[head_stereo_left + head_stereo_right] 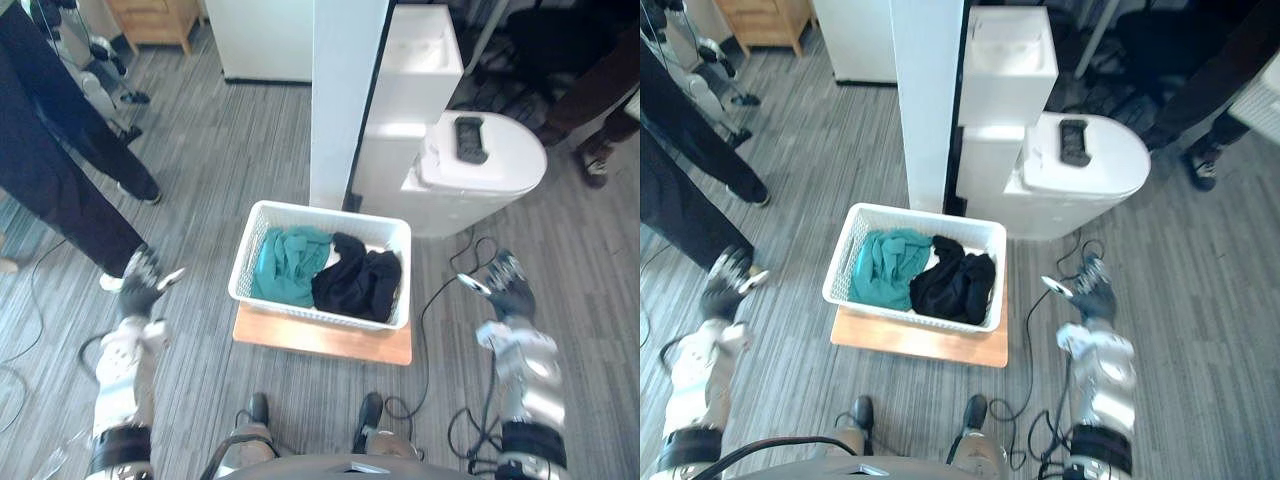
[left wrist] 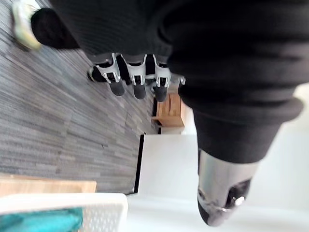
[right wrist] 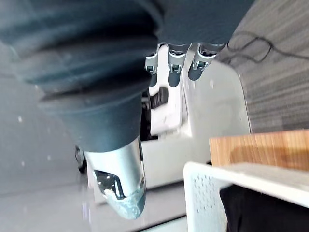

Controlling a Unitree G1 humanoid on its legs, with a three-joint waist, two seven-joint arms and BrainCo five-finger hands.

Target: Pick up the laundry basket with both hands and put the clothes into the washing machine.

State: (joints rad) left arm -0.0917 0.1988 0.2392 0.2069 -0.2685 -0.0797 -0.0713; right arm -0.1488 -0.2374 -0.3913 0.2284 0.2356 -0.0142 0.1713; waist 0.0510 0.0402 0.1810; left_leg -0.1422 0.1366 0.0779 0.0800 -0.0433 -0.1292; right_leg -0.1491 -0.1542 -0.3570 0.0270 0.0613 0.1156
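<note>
A white perforated laundry basket (image 1: 260, 222) rests on a low wooden board (image 1: 322, 342) on the floor in front of me. Inside lie a teal garment (image 1: 287, 263) on the left and a black garment (image 1: 357, 281) on the right. The white washing machine (image 1: 480, 170) stands behind the basket to the right, with a dark remote-like object (image 1: 470, 138) on top. My left hand (image 1: 140, 285) hovers open left of the basket, well apart from it. To the basket's right my right hand (image 1: 507, 286) is open too, also apart. The basket's corner (image 2: 104, 208) appears in the left wrist view and its rim (image 3: 227, 176) in the right wrist view.
A white pillar (image 1: 345, 100) and a white cabinet (image 1: 420, 70) stand right behind the basket. A person in dark trousers (image 1: 60, 190) stands at the left, close to my left hand. Another person's legs (image 1: 590, 100) are at the far right. A wooden cabinet (image 1: 155, 20) is at the back left.
</note>
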